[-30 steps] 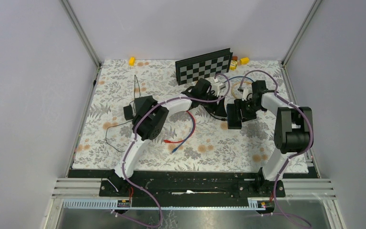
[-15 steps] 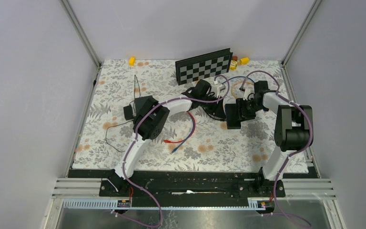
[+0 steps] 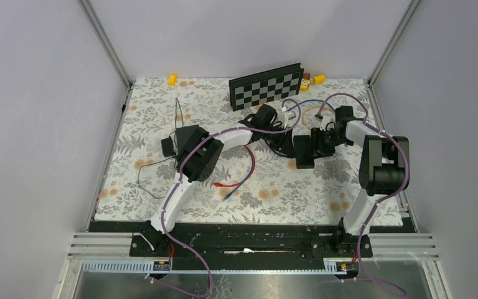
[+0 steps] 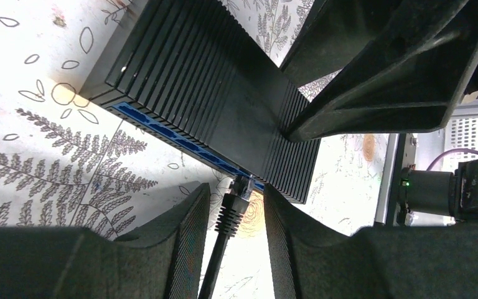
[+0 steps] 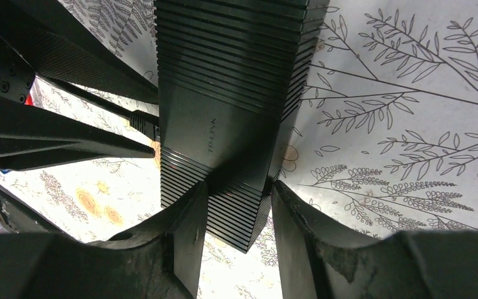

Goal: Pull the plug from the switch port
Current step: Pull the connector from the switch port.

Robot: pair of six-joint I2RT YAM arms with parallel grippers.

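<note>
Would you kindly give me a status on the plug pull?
Left claw open, straddling plug. Right claw on switch, grip unclear. Plug seated. Nothing blocking.

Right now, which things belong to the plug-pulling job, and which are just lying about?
In the job: switch, plug, left gripper, right gripper.
Lying about: chessboard, yellow blocks, red wire.

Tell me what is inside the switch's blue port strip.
A black plug sits in one port of the switch, its tip hidden inside. Other ports are too foreshortened to judge.
</note>
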